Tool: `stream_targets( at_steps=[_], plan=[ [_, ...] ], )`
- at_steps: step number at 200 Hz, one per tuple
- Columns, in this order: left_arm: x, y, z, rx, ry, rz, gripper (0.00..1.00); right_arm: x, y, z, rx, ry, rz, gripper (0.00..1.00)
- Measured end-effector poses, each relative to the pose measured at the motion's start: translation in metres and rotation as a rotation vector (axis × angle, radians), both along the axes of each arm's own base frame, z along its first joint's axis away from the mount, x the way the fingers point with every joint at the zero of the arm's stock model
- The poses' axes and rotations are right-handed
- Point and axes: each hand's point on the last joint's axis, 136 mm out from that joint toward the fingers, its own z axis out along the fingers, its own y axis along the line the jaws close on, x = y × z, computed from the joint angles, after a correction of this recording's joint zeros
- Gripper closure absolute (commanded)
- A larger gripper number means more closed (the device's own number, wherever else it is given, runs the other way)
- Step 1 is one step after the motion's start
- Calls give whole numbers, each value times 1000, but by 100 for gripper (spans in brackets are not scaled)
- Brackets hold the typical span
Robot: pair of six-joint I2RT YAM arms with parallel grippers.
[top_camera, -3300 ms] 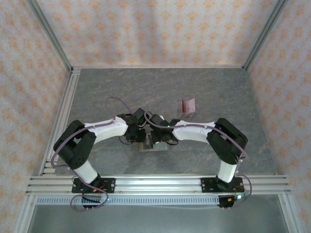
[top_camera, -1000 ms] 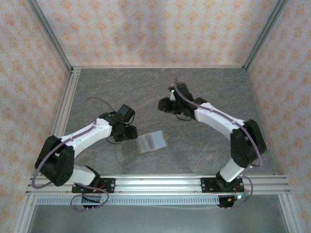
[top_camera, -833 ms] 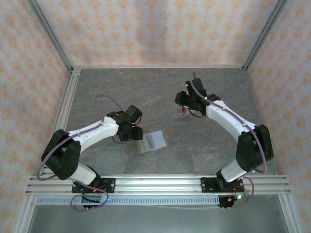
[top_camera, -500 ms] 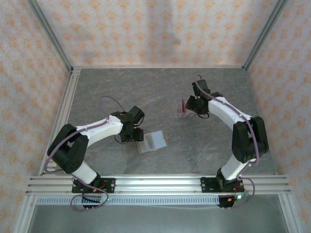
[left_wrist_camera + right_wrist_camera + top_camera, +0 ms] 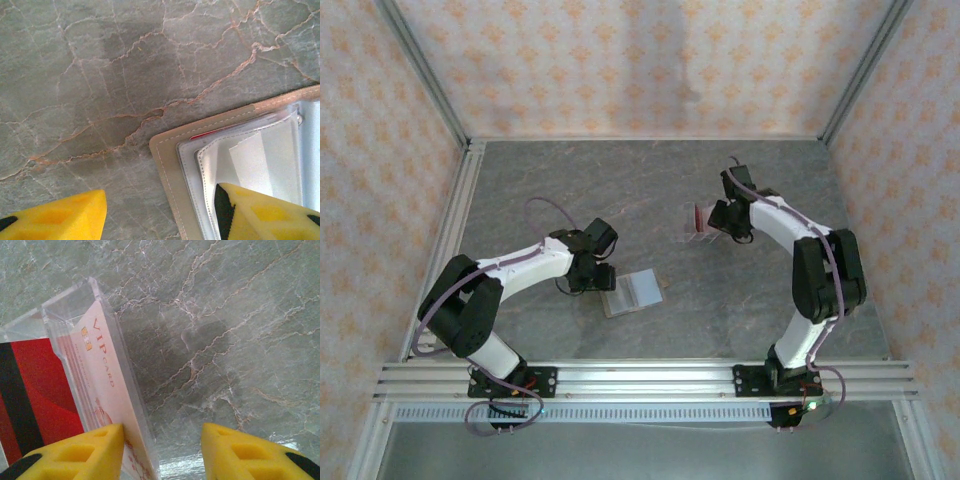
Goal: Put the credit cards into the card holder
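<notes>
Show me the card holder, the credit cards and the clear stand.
card holder (image 5: 633, 293): top view, its open grey inside.
credit cards (image 5: 50, 390): right wrist view, red card face.
clear stand (image 5: 70, 301): right wrist view, upper wall.

Top camera, high at the near edge, overlooks the whole table (image 5: 570, 180). Wrist cameras look down from close up: left at the card holder (image 5: 167, 160), right at the clear stand (image 5: 122, 375). The top view takes in both.

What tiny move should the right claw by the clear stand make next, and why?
Likely the right gripper lowers slightly and closes: its open yellow fingers straddle the edge of the pale red VIP card standing in the clear plastic slotted stand, while the olive-tan wallet lies open.
</notes>
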Motion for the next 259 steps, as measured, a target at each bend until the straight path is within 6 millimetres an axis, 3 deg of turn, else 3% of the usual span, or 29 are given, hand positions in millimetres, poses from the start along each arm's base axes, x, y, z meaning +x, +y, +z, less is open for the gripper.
stream_targets(
  at_steps=[116, 208, 259],
  plan=[
    [1, 0, -2, 1, 2, 0, 41, 24, 10, 12, 31, -53, 51, 68],
    [0, 0, -3, 3, 6, 0, 41, 26, 12, 6, 31, -41, 71, 86],
    [1, 0, -3, 3, 5, 1, 41, 26, 11, 13, 27, -56, 77, 92]
  ],
)
